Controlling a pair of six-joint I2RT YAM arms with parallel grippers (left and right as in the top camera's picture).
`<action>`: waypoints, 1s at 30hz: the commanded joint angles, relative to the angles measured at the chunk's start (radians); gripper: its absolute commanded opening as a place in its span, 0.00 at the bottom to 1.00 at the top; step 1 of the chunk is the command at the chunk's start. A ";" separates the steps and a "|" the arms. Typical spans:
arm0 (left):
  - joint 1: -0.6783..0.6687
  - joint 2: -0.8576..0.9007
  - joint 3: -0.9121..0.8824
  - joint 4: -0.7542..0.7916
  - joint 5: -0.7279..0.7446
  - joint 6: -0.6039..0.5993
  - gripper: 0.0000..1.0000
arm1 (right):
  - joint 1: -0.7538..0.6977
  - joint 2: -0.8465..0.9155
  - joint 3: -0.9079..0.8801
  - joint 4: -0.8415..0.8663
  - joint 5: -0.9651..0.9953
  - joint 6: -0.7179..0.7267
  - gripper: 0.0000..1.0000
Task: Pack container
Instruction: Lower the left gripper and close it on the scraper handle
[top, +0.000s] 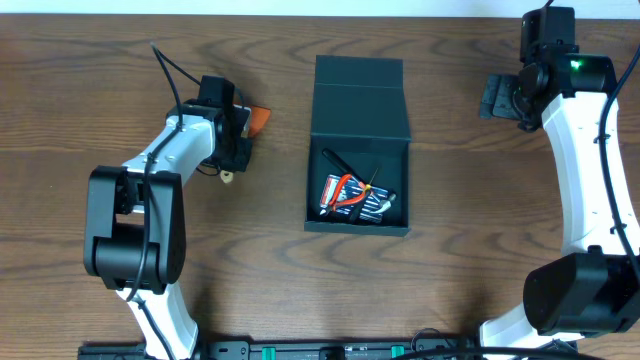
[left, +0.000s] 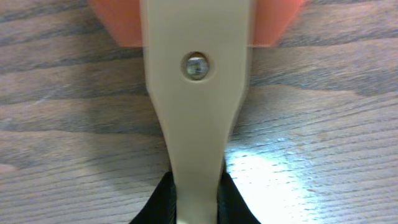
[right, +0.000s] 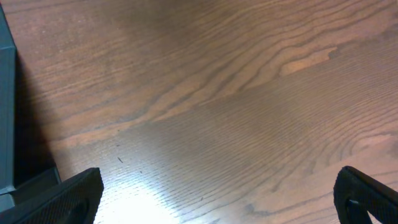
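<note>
The container (top: 400, 222) is a dark teal box in the middle of the table, its flap lid (top: 360, 95) laid open behind it. Inside lie red-handled pliers (top: 349, 192) and other small tools. To its left, my left gripper (top: 236, 140) is shut on a scraper with a cream handle (left: 198, 112) and an orange blade (top: 259, 118). In the left wrist view the black fingers (left: 233, 202) press both sides of that handle, with my left gripper (left: 198, 202) low over the wood. My right gripper (top: 503, 97) stands open and empty at the far right; its fingers (right: 68, 196) are wide apart.
The container's wall (right: 6, 93) shows at the left edge of the right wrist view. Bare wooden tabletop (top: 470, 230) lies around the box. A dark rail (top: 330, 350) runs along the front edge.
</note>
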 joint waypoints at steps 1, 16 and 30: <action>0.005 0.032 0.003 -0.010 0.000 -0.002 0.06 | -0.002 -0.004 0.019 0.000 0.004 0.014 0.99; 0.005 -0.028 0.008 -0.010 -0.001 -0.002 0.06 | -0.002 -0.004 0.019 0.000 0.004 0.014 0.99; 0.005 -0.268 0.037 -0.021 0.000 -0.002 0.06 | -0.002 -0.004 0.019 0.000 0.004 0.014 0.99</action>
